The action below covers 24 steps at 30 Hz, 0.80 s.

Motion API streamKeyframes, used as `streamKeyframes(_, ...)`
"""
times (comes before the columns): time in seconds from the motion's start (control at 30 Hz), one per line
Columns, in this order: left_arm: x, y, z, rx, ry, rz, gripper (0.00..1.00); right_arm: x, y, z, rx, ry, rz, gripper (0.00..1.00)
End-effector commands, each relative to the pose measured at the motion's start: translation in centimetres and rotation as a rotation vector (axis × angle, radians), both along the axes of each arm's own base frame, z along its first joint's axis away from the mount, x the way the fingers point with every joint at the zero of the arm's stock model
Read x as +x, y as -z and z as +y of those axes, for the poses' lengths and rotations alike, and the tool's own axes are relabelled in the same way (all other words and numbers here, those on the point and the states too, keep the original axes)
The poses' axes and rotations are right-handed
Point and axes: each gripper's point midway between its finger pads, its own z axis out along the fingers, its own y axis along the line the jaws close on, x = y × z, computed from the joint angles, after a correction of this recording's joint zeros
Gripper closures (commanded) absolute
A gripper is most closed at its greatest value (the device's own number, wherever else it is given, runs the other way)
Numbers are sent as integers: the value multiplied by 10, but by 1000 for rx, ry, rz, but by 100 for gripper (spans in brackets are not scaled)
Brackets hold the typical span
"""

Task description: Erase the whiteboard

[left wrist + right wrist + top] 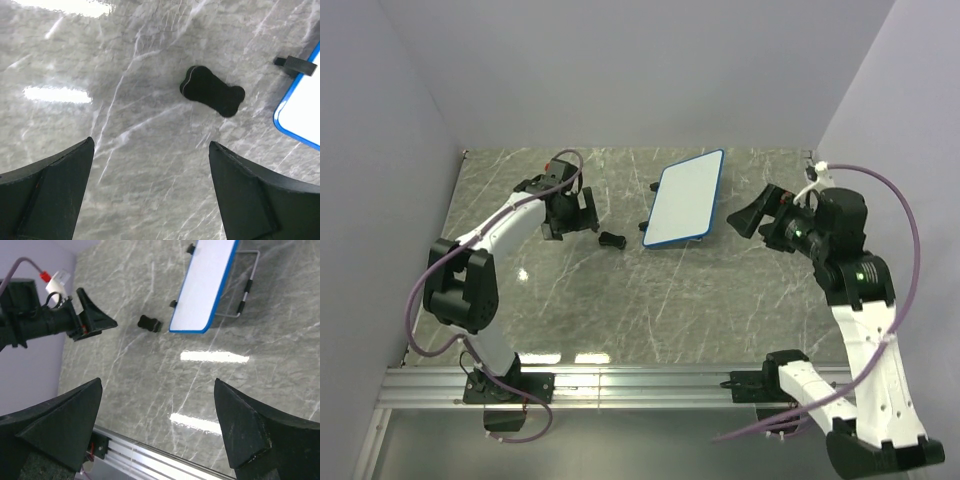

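The whiteboard [684,198] has a blue frame and a plain white face, and stands tilted on a wire stand at the table's middle back. It also shows in the right wrist view [206,284] and at the right edge of the left wrist view [302,112]. The small black eraser block [611,240] lies on the table just left of the board; it shows in the left wrist view [212,91] and the right wrist view [149,323]. My left gripper [588,212] is open and empty, left of the eraser. My right gripper [745,220] is open and empty, right of the board.
The grey marble tabletop [620,300] is walled by pale panels at the back and sides. A metal rail [620,385] runs along the near edge. The board's wire stand [247,290] sticks out behind it.
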Motion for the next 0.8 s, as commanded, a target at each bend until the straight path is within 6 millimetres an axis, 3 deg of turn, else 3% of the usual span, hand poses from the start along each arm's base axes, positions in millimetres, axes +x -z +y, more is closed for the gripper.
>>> streamKeyframes(0.0, 0, -54, 0, 2, -13, -110, 1, -24, -12, 4, 13, -53, -57, 1)
streamKeyframes(0.13, -6, -108, 3, -17, -66, -240, 1, -51, -36, 1, 49, -30, -165, 0)
streamKeyframes(0.23, -24, -188, 5, -99, -79, -483, 1, -65, -50, -8, 75, 36, -260, 0)
streamKeyframes(0.3, -34, -209, 9, -144, -86, -555, 1, -72, -49, -9, 84, 38, -290, 0)
streamKeyframes(0.33, -44, -230, 11, -180, -80, -616, 0, -81, -54, -10, 92, 38, -331, 0)
streamKeyframes(0.5, -64, -260, 4, -255, -14, -651, 1, -96, -44, -9, 117, 29, -327, 0)
streamKeyframes(0.77, -77, -270, 14, -229, -19, -648, 1, -108, -27, -6, 108, -3, -309, 0)
